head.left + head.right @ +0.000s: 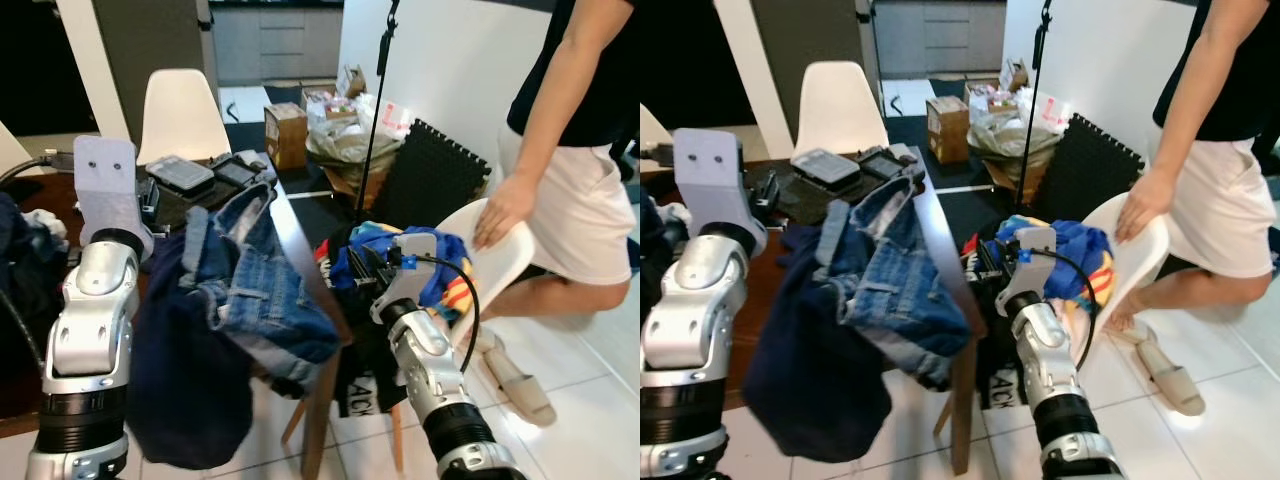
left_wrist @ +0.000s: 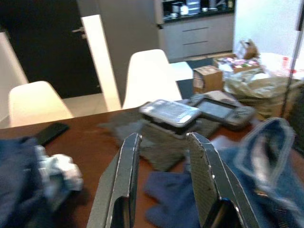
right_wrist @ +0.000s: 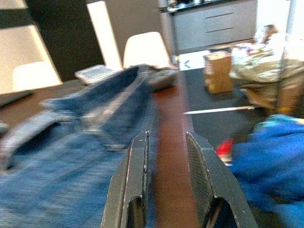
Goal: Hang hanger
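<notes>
A: Standing by the brown bench point(image 1: 300, 240): denim jeans point(image 1: 255, 290) and a dark navy garment point(image 1: 185, 380) hang over its near edge. No hanger can be made out anywhere.

B: Claws?

A: Left claw point(image 2: 164, 190) raised over the bench top, fingers point(image 2: 124, 180) spread apart, nothing between them; grey devices point(image 2: 170, 113) lie on a grey cloth ahead of it. Right claw point(image 3: 166, 185) beside the bench edge, released, fingers parted and empty, pointing along the jeans and bare wood.

B: Surroundings?

A: A white chair point(image 1: 492, 265) piled with blue and multicoloured clothes point(image 1: 440, 262) stands to the robot's right. A person's hand point(image 1: 503, 208) rests on the chair's back. Another white chair point(image 1: 180, 112) sits at the far side, with cardboard boxes point(image 1: 287, 133) and bags point(image 1: 350, 140) on the floor beyond.
</notes>
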Motion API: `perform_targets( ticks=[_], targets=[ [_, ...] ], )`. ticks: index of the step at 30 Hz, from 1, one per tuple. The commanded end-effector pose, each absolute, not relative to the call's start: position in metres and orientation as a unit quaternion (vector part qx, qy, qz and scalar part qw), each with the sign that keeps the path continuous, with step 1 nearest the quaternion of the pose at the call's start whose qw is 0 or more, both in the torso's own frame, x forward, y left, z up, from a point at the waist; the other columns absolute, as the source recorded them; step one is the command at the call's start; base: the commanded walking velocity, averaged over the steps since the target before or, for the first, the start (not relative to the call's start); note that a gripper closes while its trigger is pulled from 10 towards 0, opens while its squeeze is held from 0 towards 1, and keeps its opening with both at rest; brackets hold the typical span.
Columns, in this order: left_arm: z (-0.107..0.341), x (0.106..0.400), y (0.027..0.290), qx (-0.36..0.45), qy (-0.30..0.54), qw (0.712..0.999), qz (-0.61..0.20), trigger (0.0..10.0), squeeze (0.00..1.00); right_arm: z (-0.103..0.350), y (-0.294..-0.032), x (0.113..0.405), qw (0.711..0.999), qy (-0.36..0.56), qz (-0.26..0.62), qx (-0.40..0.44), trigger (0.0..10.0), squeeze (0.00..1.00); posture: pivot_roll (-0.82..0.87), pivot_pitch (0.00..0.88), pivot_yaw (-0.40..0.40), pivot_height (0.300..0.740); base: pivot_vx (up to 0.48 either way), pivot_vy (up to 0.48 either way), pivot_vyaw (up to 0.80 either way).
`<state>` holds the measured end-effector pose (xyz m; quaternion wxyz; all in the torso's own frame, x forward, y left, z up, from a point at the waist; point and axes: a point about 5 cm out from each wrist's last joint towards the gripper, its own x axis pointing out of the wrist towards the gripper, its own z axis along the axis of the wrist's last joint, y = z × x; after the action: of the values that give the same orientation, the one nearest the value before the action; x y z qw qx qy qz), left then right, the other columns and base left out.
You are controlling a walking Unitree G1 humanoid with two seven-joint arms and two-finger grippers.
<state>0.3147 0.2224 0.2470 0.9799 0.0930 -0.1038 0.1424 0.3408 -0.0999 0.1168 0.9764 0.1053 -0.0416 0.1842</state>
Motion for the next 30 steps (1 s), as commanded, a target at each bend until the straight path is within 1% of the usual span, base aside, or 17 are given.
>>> perform_targets(
  ticks=[1, 17, 20, 24, 30],
  targets=[
    [0.2479, 0.3123, 0.2202, 0.097, -0.104, 0.98, 0.143, 10.0, 0.0, 0.1155, -0.1029, 0.3405, 0.977, -0.036, 0.183, 0.1, 10.0, 0.0, 0.04, 0.0, -0.055, 0.74, 0.0, 0.461, 0.0],
    [0.2477, 0.3085, 0.2229, 0.095, -0.101, 0.979, 0.148, 10.0, 0.0, 0.1124, -0.1021, 0.3394, 0.978, -0.027, 0.184, 0.098, 10.0, 0.0, 0.04, 0.0, -0.056, 0.74, 0.0, 0.458, 0.0],
    [0.2472, 0.3086, 0.2231, 0.093, -0.097, 0.98, 0.145, 10.0, 0.0, 0.1122, -0.1019, 0.3392, 0.978, -0.027, 0.184, 0.098, 10.0, 0.0, 0.04, 0.0, -0.055, 0.74, 0.0, 0.251, 0.0],
    [0.2468, 0.3086, 0.2232, 0.091, -0.094, 0.981, 0.142, 10.0, 0.0, 0.1121, -0.1018, 0.3391, 0.978, -0.026, 0.184, 0.098, 10.0, 0.0, 0.04, 0.0, -0.055, 0.74, 0.0, 0.0, 0.0],
    [0.2438, 0.3071, 0.2262, 0.09, -0.081, 0.982, 0.142, 10.0, 0.0, 0.1117, -0.1023, 0.3385, 0.978, -0.026, 0.182, 0.098, 10.0, 0.0, 0.04, 0.0, -0.05, 0.74, 0.279, -0.387, 0.0]
  ],
)
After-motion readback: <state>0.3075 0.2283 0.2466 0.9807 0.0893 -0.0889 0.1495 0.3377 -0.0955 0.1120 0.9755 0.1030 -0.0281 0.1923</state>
